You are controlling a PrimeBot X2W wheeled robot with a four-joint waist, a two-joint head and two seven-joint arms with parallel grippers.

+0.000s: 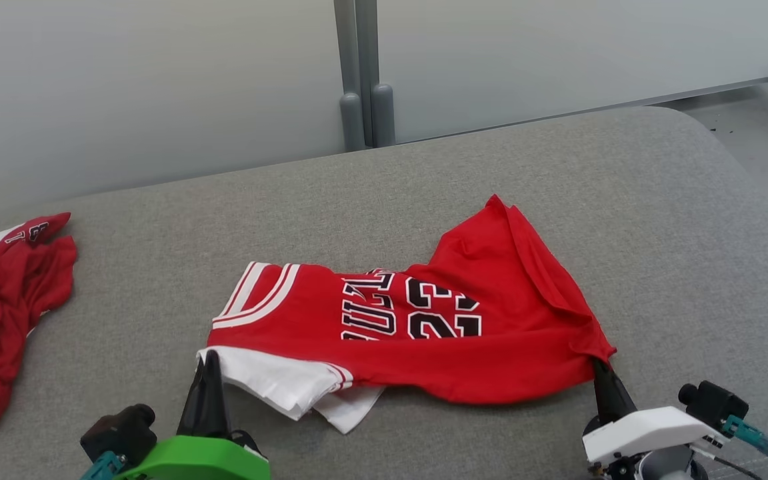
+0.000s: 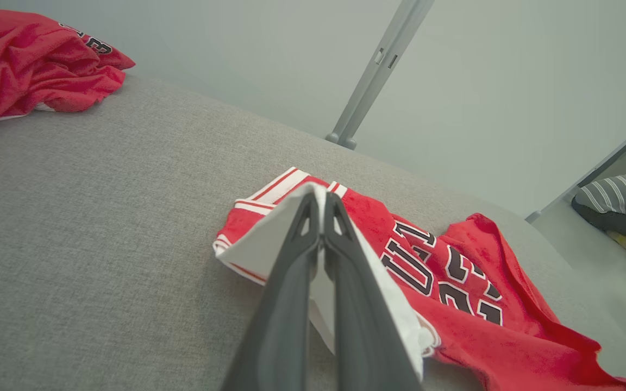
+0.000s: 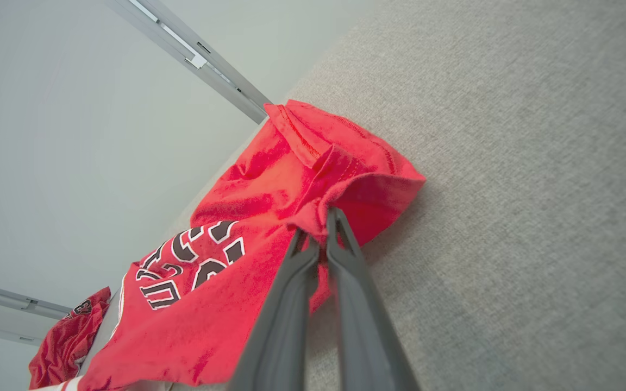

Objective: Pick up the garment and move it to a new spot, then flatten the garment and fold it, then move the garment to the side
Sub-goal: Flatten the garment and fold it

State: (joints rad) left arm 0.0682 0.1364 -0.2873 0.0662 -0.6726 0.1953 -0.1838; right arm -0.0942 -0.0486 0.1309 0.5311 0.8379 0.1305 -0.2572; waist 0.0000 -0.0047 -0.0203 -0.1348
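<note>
Far to the left of the red number 23 jersey [image 1: 424, 333], a second red garment [image 1: 4, 300] lies crumpled on the same grey upholstered surface [image 1: 657, 220]. At the jersey's near left corner, the left gripper [image 1: 211, 363] is clenched on a white fold, possibly the jersey's lining or an inside-out part; the view does not settle which. The jersey itself lies spread and wrinkled, lettering up, striped trim at its left end. At its near right corner, the right gripper [image 1: 601, 370] pinches a bunched red edge between closed fingers. Behind the jersey, a grey post [image 1: 361, 100] stands against the pale wall.
</note>
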